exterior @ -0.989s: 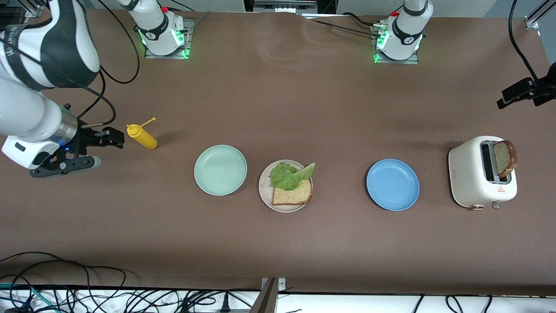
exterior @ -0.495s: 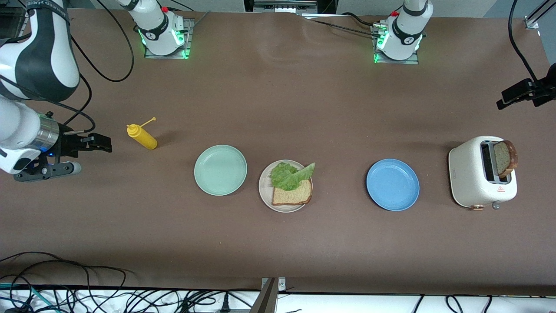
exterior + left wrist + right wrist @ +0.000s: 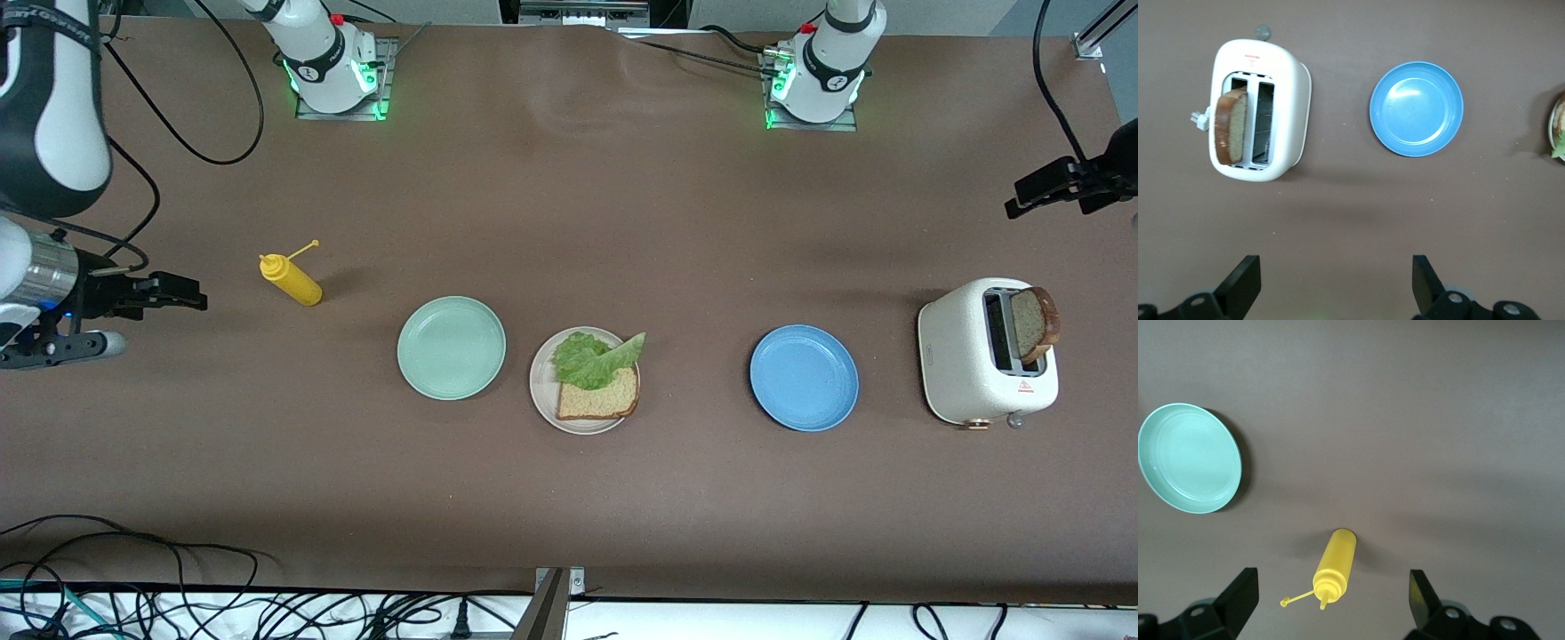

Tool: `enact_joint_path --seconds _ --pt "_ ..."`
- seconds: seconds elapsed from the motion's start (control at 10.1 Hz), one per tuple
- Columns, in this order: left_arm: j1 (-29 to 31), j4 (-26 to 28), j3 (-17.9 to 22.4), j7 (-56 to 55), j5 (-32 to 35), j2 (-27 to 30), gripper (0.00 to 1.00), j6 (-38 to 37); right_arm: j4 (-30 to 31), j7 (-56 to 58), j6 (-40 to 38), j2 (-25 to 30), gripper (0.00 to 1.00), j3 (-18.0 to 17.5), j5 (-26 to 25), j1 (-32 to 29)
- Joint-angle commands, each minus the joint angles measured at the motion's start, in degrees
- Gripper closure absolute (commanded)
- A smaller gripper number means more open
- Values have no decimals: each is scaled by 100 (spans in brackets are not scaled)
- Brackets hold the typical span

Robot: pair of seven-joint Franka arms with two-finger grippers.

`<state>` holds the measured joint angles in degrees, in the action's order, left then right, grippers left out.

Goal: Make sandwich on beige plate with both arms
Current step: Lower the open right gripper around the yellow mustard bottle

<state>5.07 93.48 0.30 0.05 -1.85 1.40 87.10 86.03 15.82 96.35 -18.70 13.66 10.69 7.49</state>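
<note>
Two arms are seen raised over the table (image 3: 569, 498), each with its claw spread wide and nothing held. The right gripper (image 3: 142, 311) hangs over the right arm's end, beside the yellow bottle (image 3: 290, 278). The left gripper (image 3: 1335, 283) hangs over the left arm's end, above the toaster (image 3: 982, 352), where one bread slice (image 3: 1034, 323) stands in a slot. The beige plate (image 3: 544, 391), between the green plate (image 3: 451, 348) and the blue plate (image 3: 804, 378), carries one toast (image 3: 597, 402) partly covered by lettuce (image 3: 591, 356).
</note>
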Motion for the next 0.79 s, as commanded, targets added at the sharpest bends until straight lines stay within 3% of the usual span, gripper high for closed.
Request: enact_joint_path --seconds 0.0,0.4,0.69 --pt "-6 -49 -214 -390 238 89 0 -175 605 822 128 279 0 390 800 15" --pt "20 -49 -223 -480 246 89 0 -176 2387 2667 1312 1034 0 488 1628 -37" --pt "20 -49 -223 -489 246 89 0 -184 3523 5280 2001 1369 0 724 2488 -125"
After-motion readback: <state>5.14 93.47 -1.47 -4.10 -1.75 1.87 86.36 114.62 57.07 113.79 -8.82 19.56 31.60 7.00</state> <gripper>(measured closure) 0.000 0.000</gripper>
